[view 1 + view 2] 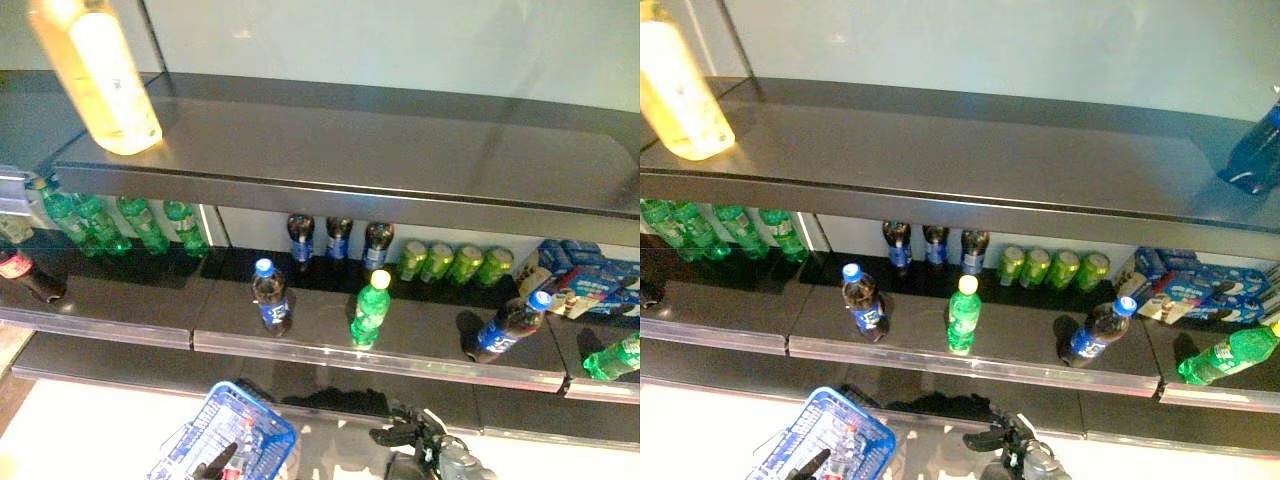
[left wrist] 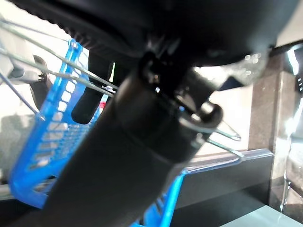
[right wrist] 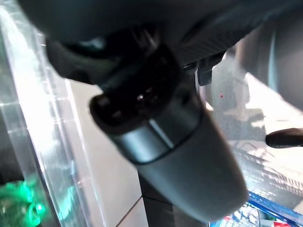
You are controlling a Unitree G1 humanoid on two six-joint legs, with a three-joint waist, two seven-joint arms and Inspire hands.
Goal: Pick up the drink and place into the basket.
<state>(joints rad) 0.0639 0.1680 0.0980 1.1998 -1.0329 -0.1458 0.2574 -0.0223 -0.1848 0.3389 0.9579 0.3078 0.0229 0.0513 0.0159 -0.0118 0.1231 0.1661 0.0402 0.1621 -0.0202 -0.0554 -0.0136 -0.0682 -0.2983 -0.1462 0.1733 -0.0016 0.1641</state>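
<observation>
A dark store shelf point(image 1: 380, 345) runs across the scene with drinks standing along it. Nearest the front edge stands a green plastic bottle with a yellow cap point(image 1: 370, 309), upright and alone, with a dark cola bottle with a blue cap point(image 1: 270, 296) to its left and another dark bottle standing upright to its right. Further back are three dark bottles point(image 1: 338, 240) and a row of green cans point(image 1: 455, 264).

Low in the near left hangs a blue plastic shopping basket with wire handles point(image 1: 225, 437); the left hand point(image 2: 156, 142) is curled round those wire handles, carrying it. The basket seems to hold something already, though what is hard to tell.

The right hand point(image 1: 415, 436) sits low, near the shelf's front lip and below the green bottle, holding nothing; its fingers look loosely spread (its own wrist view shows little of them).

No drink is lifted yet. The green bottle looks like the easiest target: reach up and forward, wrap it at mid-body, and avoid nudging the neighbours.
</observation>
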